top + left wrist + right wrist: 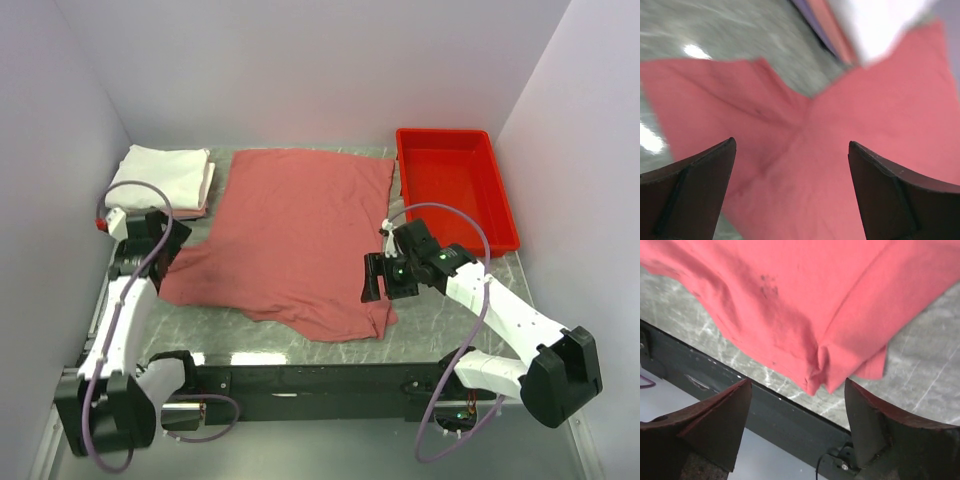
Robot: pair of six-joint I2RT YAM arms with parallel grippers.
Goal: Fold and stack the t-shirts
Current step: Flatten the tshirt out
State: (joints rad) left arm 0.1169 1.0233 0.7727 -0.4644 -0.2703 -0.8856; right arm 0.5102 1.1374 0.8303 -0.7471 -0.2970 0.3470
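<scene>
Grey marbled table [450,320] carries the red shirt [300,230] across its middle, spread flat. One sleeve splays toward the left edge, and doubled layers bunch at the near right corner of the shirt. A folded stack [165,175], white over pale pink, sits at the far left corner, and a tray [505,215] at the far right. The left fingers [700,175] stand wide apart above the sleeve. The right fingers [720,415] gape over the bunched corner, holding nothing.
</scene>
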